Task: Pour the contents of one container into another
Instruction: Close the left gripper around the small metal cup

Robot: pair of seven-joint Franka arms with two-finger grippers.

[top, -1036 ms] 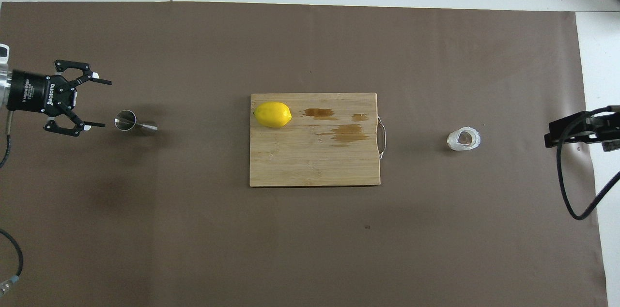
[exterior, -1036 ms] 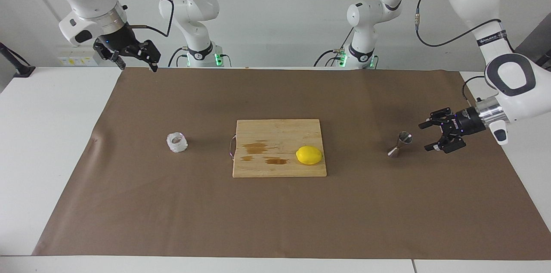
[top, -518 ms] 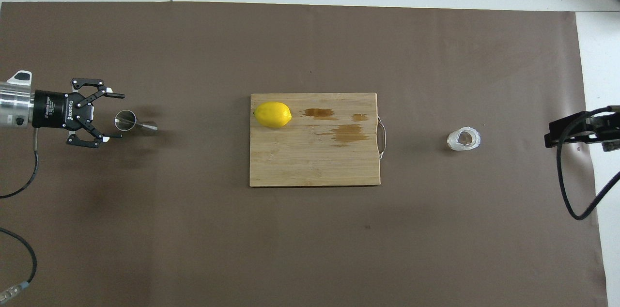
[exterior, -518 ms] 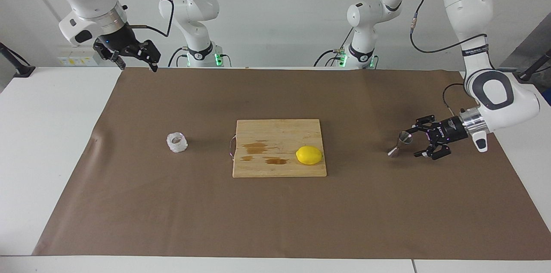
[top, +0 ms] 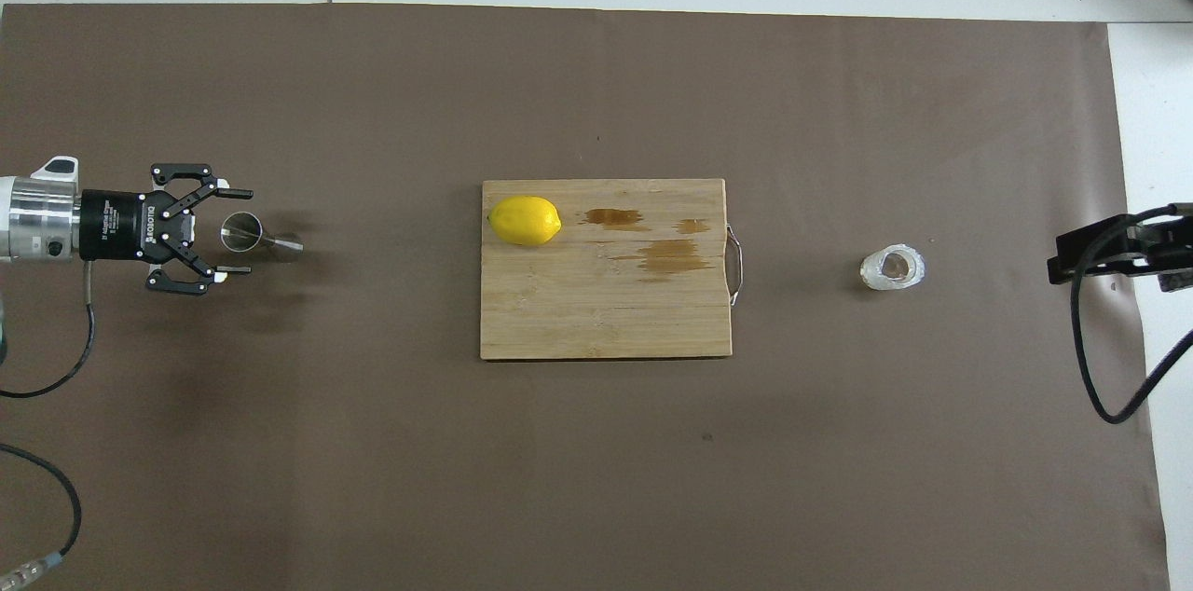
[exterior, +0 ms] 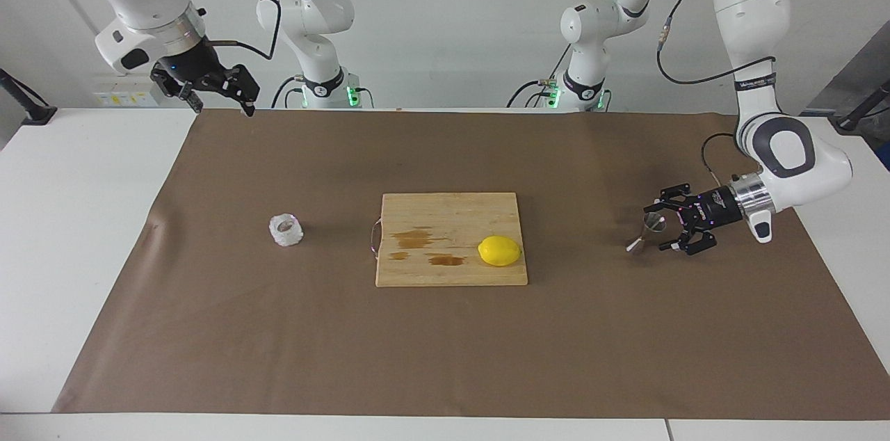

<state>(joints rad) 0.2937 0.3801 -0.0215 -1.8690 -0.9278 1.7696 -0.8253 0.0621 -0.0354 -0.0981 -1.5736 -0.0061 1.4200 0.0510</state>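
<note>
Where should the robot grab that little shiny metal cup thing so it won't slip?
Best around the steel jigger's narrow waist, coming in sideways from the left arm's end. It stands upright and both cones flare wider, so fingers there likely can't slide off. The open left gripper is already level with it.

On the black body of the left gripper (top: 233, 232), just back from its fingers, stands the white word ROBOTIQ. A small dark label ring is higher on this arm, but its text cannot be read.
</note>
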